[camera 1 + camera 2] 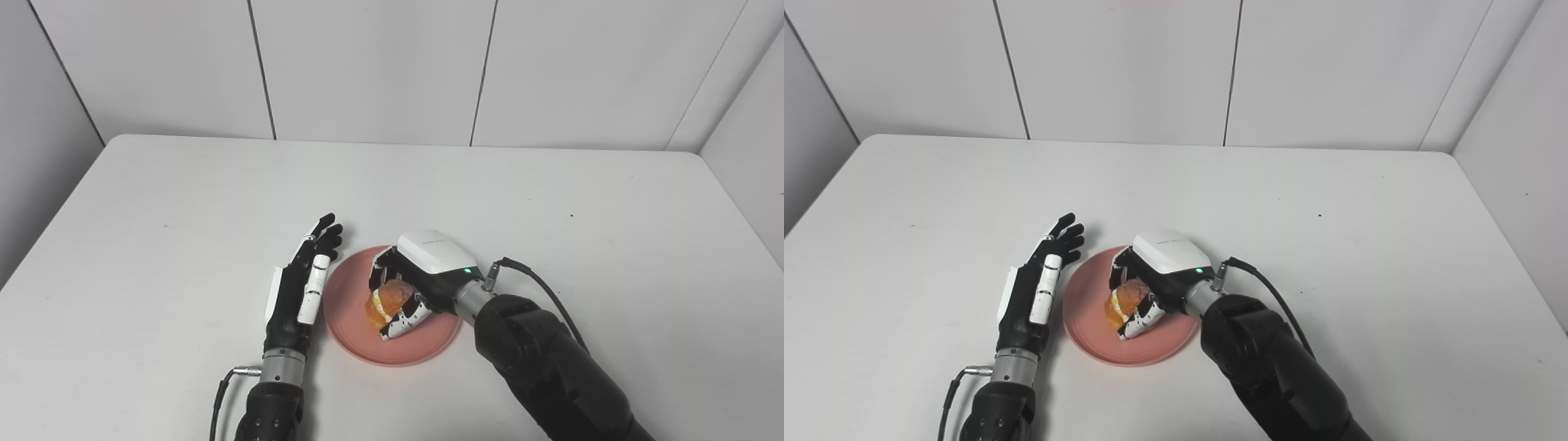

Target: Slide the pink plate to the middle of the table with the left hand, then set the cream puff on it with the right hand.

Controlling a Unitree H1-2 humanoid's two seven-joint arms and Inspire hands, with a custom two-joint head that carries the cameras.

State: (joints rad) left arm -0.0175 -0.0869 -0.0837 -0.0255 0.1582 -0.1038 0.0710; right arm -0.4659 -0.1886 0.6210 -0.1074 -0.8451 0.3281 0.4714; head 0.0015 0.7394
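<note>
While both of my arms reach in from the near edge of a plain white table (pixel 184 202), my left hand (pixel 298 288) lies at the left, fingers stretched out straight and slightly apart, holding nothing. It is turned on edge with the palm side facing right, and its fingertips (pixel 327 231) point away from me toward the pale panelled wall (pixel 373 67) at the back. Just beside it, to the right, sits the pink plate (pixel 349 318), round and shallow, near the middle of the table's width and toward the near side; I cannot tell whether my left hand touches its rim. Over the plate is my right hand (pixel 411 283), its white back plate facing up with a small green light showing near the wrist. Its fingers are curled around the cream puff (pixel 387 301), an orange-brown pastry with a pale band of filling, clamped from the far and near sides. The puff is low over the plate's centre; whether it rests on the plate, I cannot tell. A black cable (pixel 539 285) loops from my right wrist further right.
</note>
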